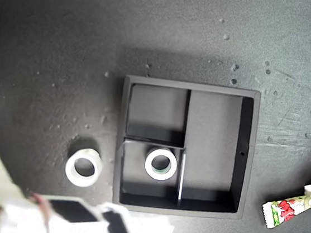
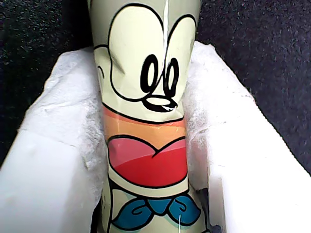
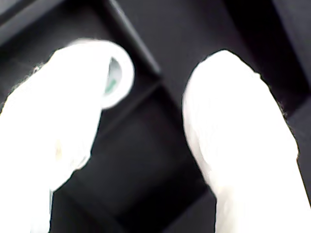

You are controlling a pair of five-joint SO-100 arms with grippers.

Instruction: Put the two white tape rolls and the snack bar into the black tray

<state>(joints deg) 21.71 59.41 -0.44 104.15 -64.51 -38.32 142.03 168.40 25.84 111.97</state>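
**One roll trayed, snack bar gripped**

Snack bar (image 1: 297, 206) pinched between white padded fingers (image 2: 53, 160) of my first gripper (image 2: 148, 145), at the exterior view's right edge, outside the black tray (image 1: 244, 160). One white tape roll (image 1: 162, 164) flat in a small compartment; other roll (image 1: 84, 167) on table just beside tray's outer wall. My second gripper (image 3: 146, 131) spread wide, empty, above tray.
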